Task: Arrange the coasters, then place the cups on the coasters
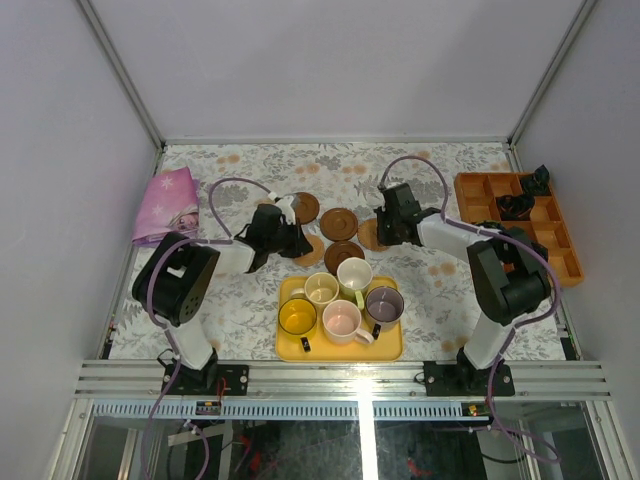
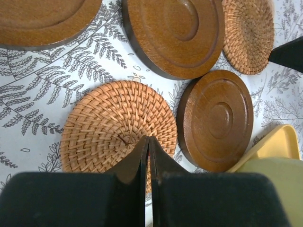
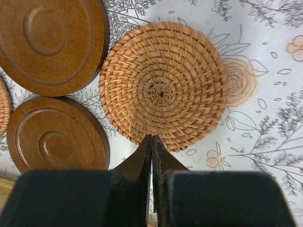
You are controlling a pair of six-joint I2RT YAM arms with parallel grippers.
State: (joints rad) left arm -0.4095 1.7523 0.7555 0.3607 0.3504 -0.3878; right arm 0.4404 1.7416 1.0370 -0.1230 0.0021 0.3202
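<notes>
Three dark brown coasters (image 1: 306, 208) (image 1: 338, 222) (image 1: 343, 256) and two tan woven coasters (image 1: 312, 250) (image 1: 370, 235) lie clustered mid-table. My left gripper (image 2: 149, 138) is shut, empty, with its tips over the near part of one woven coaster (image 2: 118, 125); a dark coaster (image 2: 215, 120) lies beside it. My right gripper (image 3: 152, 137) is shut too, holding nothing, its tips at the near rim of the other woven coaster (image 3: 163, 85). The yellow (image 1: 297, 316), cream (image 1: 321, 290), pale green (image 1: 354, 273), pink (image 1: 342, 321) and purple-grey (image 1: 384, 303) cups stand on the yellow tray (image 1: 390, 345).
An orange compartment box (image 1: 560, 245) with small black objects (image 1: 517, 205) stands at the right edge. A pink cloth (image 1: 165, 205) lies at the left edge. The tray sits just in front of the coasters, between the two arm bases.
</notes>
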